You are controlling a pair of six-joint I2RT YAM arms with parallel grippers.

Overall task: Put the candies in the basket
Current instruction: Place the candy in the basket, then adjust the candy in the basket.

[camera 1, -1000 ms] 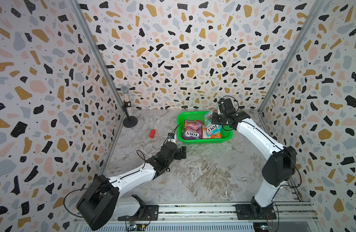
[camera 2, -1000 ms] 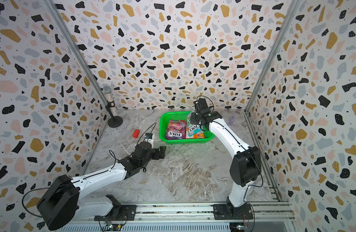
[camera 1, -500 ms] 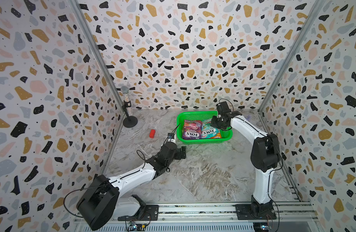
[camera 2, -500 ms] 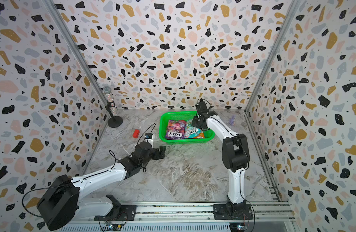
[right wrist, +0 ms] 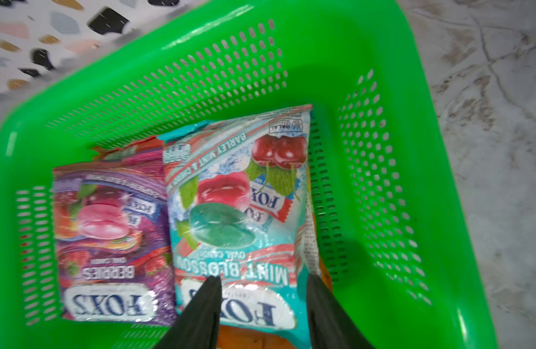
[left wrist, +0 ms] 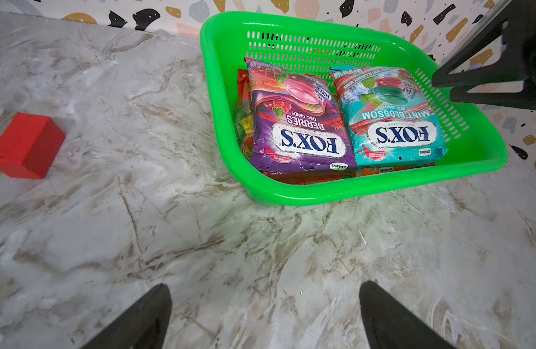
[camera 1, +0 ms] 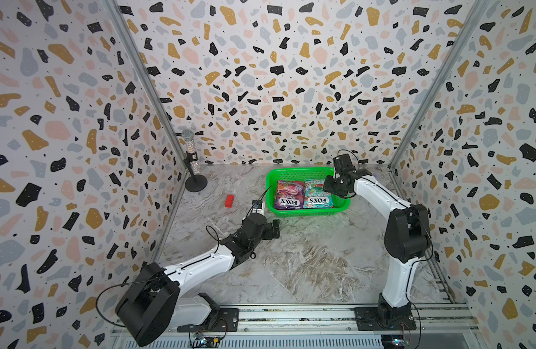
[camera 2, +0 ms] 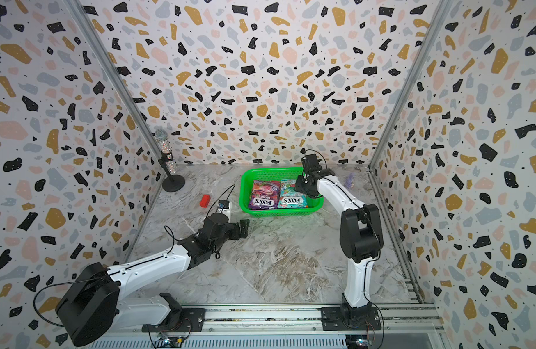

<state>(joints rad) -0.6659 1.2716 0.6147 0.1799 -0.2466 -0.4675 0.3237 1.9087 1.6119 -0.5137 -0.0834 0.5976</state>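
Your right gripper (right wrist: pixel 262 278) hovers over the green basket (left wrist: pixel 351 190), jaws about half apart and gripping nothing. The teal bag (left wrist: pixel 390 114) lies flat beneath them, beside the purple bag (left wrist: pixel 297 121). To finish this step well, raise the gripper straight up until the fingers are well clear of the rim. Do not drag sideways, since the glossy wrapper could catch a fingertip and ride up with it. Your left gripper (left wrist: pixel 264 285) sits wide open and empty over the bare marble, near the basket. Leave it there, and ignore the red block (left wrist: pixel 25 145). No bag shows on the table, so the job looks nearly done. Orange and red edges of other bags (left wrist: pixel 244 130) peek out underneath, but I cannot count them. Both top bags read FOX'S. The purple one says BERRIES OVAL CANDY, and the teal one says MINT BLOSSOM OVAL CANDY and BARLEY MINT.
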